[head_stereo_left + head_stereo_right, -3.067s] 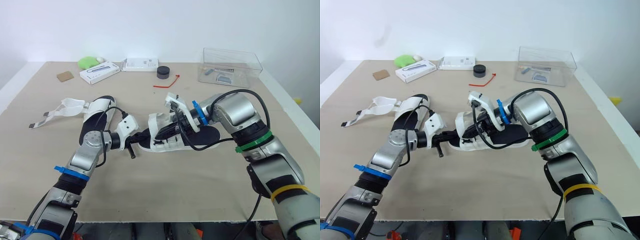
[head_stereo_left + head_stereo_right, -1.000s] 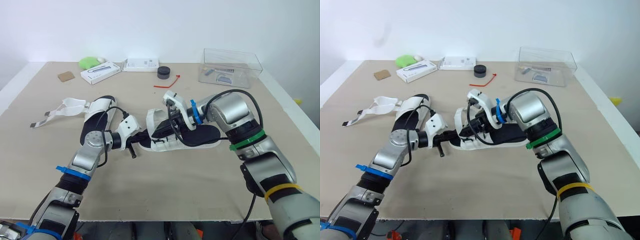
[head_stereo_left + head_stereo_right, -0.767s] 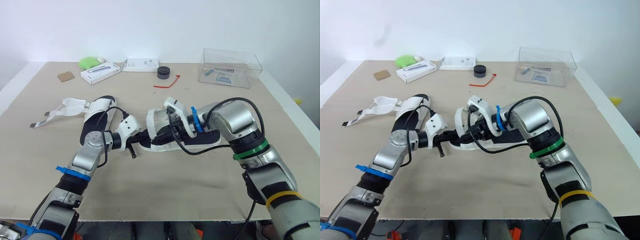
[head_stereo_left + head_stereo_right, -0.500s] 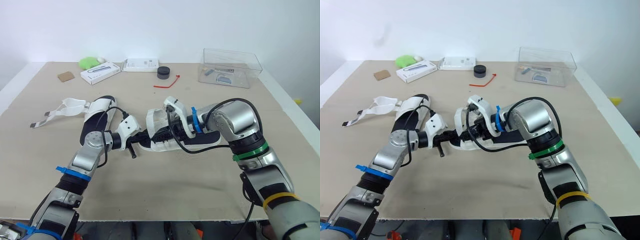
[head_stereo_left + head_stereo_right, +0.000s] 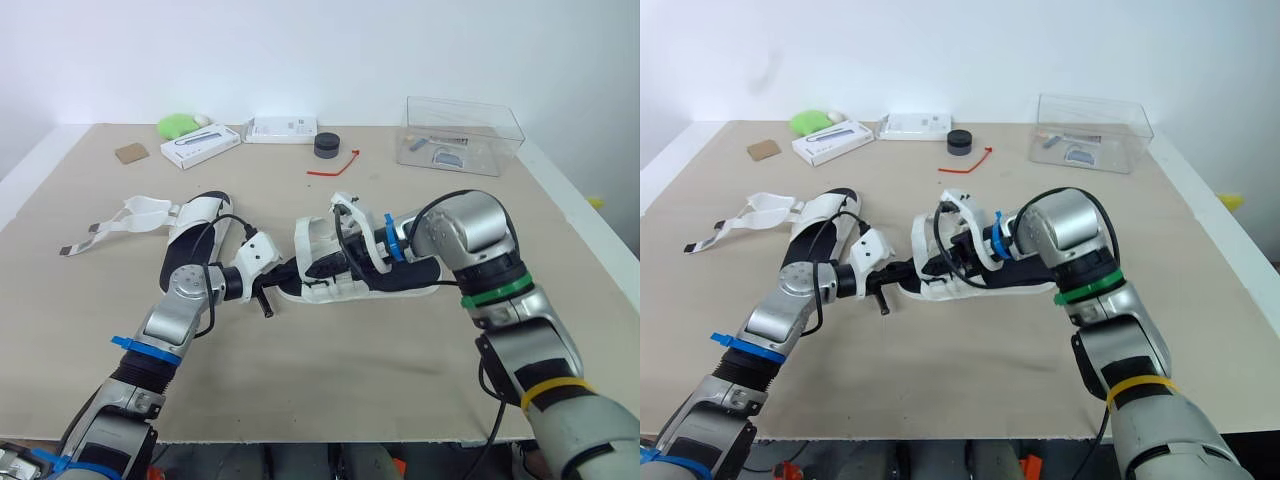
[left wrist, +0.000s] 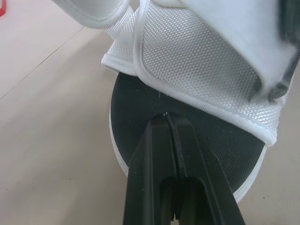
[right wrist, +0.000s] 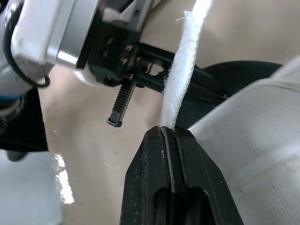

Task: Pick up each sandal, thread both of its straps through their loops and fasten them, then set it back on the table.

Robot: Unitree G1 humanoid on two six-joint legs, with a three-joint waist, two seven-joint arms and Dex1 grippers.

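A: Item one, sandal: location?
B: Mid-table, toe towards the left gripper; fingers together, tips on the black footbed.
A: Right gripper?
B: Clamped on that sandal's white strap.
A: Item two?
B: Second sandal, lying left of the first, strap splayed open.

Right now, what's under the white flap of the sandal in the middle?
The black footbed runs under the white flap, with the left gripper's shut tips resting on it. Deeper under is covered. The right gripper pinches the strap.
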